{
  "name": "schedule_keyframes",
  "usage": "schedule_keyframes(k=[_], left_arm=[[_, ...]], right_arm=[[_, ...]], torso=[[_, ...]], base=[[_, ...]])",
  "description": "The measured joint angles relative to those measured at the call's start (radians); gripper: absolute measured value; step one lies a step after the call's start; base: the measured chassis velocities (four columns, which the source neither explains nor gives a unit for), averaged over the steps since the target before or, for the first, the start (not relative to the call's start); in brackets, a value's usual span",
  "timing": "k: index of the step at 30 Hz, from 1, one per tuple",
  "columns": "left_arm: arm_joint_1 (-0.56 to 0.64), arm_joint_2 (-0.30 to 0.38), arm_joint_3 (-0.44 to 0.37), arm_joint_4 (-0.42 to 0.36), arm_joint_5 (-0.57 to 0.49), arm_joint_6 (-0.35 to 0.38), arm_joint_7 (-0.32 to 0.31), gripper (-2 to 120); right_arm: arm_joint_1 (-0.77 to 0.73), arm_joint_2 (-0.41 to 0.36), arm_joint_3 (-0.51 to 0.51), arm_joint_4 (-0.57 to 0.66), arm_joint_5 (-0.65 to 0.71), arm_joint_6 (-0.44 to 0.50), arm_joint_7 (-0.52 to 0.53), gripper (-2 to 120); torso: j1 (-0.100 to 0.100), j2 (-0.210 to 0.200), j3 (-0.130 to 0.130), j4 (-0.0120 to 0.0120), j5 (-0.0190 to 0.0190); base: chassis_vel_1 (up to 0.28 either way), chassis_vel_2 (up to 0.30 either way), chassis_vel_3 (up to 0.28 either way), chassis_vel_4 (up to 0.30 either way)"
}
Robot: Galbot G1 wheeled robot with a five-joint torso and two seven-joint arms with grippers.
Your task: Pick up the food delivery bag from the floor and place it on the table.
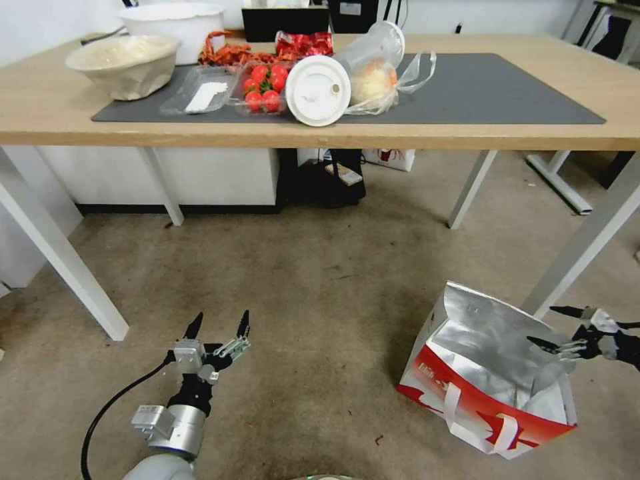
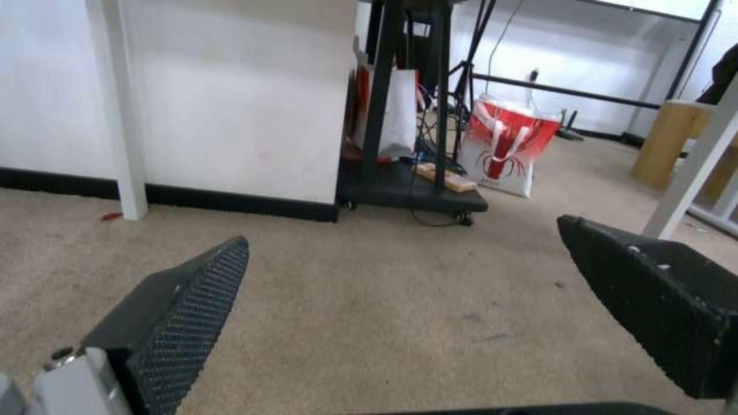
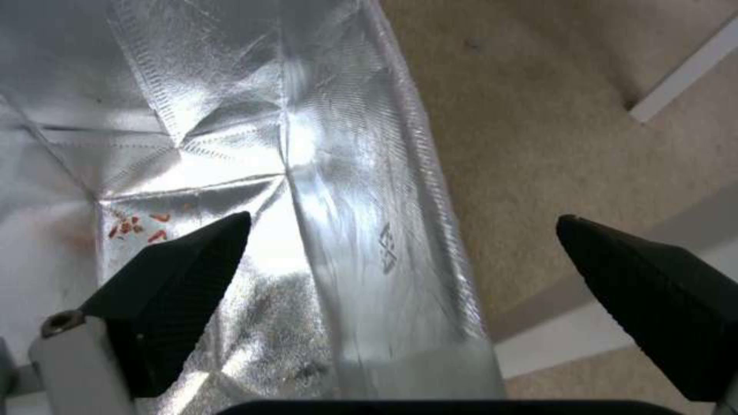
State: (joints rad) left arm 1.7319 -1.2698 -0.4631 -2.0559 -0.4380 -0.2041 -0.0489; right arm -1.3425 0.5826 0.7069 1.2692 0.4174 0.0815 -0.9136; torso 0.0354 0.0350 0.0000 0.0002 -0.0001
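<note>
the food delivery bag (image 1: 490,380) is seen standing open on the floor (image 1: 320,280), its silver foil lining exposed and its white strap handles hanging down the red side. the right tool (image 1: 557,328) is held at the bag's open top, at the rim farthest from the left tool, with its two black fingers spread wide and nothing gripped. in the right wrist view, one finger (image 3: 181,271) is placed over the foil interior (image 3: 230,115) and the other over the carpet outside, so the bag's wall (image 3: 369,190) lies between them, untouched. the left tool (image 1: 219,328) is held low over bare floor, well apart from the bag, fingers wide apart and empty. beyond both tools the table (image 1: 40,107) is seen, its dark grey mat (image 1: 493,87) carrying bowls and food containers.
</note>
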Motion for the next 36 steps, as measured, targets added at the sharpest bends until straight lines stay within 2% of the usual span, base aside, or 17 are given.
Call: schedule_keyframes(k=[11, 21, 26, 31, 34, 36], left_arm=[[-0.01, 0.0, 0.0, 0.005, 0.0, 0.007, -0.003, 100], [-0.011, -0.003, 0.0, 0.014, 0.0, 0.007, -0.003, 100], [-0.015, -0.004, 0.0, 0.02, -0.001, 0.007, -0.005, 100], [-0.015, -0.002, -0.002, 0.023, -0.001, 0.006, -0.007, 100], [-0.016, -0.001, -0.003, 0.024, -0.002, 0.004, -0.007, 100], [-0.016, -0.002, -0.002, 0.026, -0.003, 0.003, -0.009, 100]], right_arm=[[0.111, 0.013, -0.093, -0.087, -0.058, 0.005, -0.035, 100], [0.175, 0.022, -0.149, -0.12, -0.055, 0.005, -0.035, 100], [0.246, 0.043, -0.197, -0.177, -0.069, 0.019, -0.072, 100], [0.261, 0.056, -0.203, -0.195, -0.084, 0.016, -0.098, 100], [0.259, 0.059, -0.203, -0.195, -0.092, 0.01, -0.11, 99], [0.253, 0.062, -0.196, -0.193, -0.095, 0.001, -0.12, 92]], torso=[[0.0, 0.0, 0.0, -0.0003, 0.0], [0.0, 0.0, 0.0, -0.0001, 0.0], [0.0, 0.0, 0.0, 0.0, 0.0], [0.0, 0.0, 0.0, 0.0, 0.0], [0.0, 0.0, 0.0, -0.0001, 0.0], [0.0, 0.0, 0.0, -0.0001, 0.0]], base=[[0.0, 0.0, 0.0, 0.0], [0.0, 0.0, 0.0, 0.0], [0.0, 0.0, 0.0, 0.0], [0.0, 0.0, 0.0, 0.0], [0.0, 0.0, 0.0, 0.0], [0.0, 0.0, 0.0, 0.0]])
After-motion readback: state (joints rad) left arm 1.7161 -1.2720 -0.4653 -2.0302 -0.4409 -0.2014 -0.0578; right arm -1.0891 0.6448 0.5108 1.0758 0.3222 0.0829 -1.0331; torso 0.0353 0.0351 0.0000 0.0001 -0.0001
